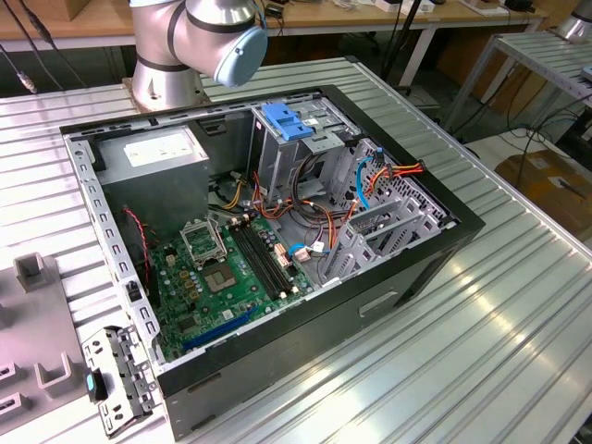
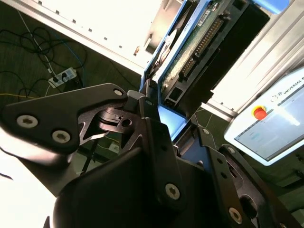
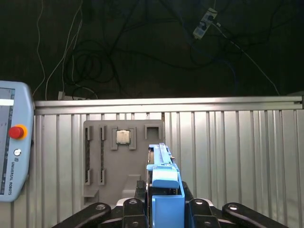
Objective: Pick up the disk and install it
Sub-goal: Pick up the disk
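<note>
In both wrist views my gripper (image 3: 164,202) (image 2: 170,118) is shut on the disk (image 3: 165,178), which stands edge-on between the black fingers. The disk's bright blue carrier rails run along its sides. In the second wrist view its green circuit board underside and connector row (image 2: 199,42) face the camera. The disk is held in the air, above a ribbed metal table (image 3: 228,156) and apart from it. The exterior view has the open computer case (image 1: 277,231) lying on the table, with the arm's base (image 1: 166,65) behind it.
Inside the case are a green motherboard (image 1: 222,277), a grey power supply (image 1: 157,162), orange and blue cables, and a tall grey cage with a blue latch (image 1: 285,120). A grey fixture plate (image 3: 121,156) holding a chip lies below the gripper. A teach pendant (image 3: 14,156) hangs beside the table.
</note>
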Controlling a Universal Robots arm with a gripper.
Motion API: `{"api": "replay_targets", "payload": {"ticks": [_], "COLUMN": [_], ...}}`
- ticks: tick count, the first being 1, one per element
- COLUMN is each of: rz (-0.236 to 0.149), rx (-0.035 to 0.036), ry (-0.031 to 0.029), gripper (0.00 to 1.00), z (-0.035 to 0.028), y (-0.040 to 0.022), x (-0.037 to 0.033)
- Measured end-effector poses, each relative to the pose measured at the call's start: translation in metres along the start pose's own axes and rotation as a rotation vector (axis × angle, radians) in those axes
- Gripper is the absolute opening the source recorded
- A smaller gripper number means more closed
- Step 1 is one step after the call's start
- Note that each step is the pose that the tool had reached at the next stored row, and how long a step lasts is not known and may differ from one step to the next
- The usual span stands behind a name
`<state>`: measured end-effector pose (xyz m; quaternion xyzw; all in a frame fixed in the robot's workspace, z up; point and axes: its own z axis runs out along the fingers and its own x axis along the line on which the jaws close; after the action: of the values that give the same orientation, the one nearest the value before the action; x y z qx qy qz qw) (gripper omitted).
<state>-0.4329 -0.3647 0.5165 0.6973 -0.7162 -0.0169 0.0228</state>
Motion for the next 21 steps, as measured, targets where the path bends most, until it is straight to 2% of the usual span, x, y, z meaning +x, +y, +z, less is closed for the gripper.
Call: {"api": "replay_targets", "payload": {"ticks": [4, 6, 8, 11, 13, 16, 17, 21], "rz": [0.0, 0.0, 0.0, 0.0, 0.0, 0.001, 0.001, 0.001], "rx": [-0.0001, 0.0042, 0.0135, 0.0313, 0.0414, 0.0513, 0.055, 0.061], "ry": [0.0, -0.0002, -0.0001, -0.0006, -0.0008, -0.001, -0.0012, -0.0014], "gripper": [0.37, 0.37, 0.37, 0.37, 0.37, 0.37, 0.37, 0.37], "z": [0.0001, 0.0006, 0.0012, 0.0021, 0.0023, 0.0023, 0.0025, 0.0028], "y": [0.0, -0.0003, -0.0009, -0.0024, -0.0056, -0.0184, -0.0259, -0.0403], "x": [0.0, 0.0, 0.0, -0.0001, -0.0002, -0.0006, -0.0007, -0.0011]}}
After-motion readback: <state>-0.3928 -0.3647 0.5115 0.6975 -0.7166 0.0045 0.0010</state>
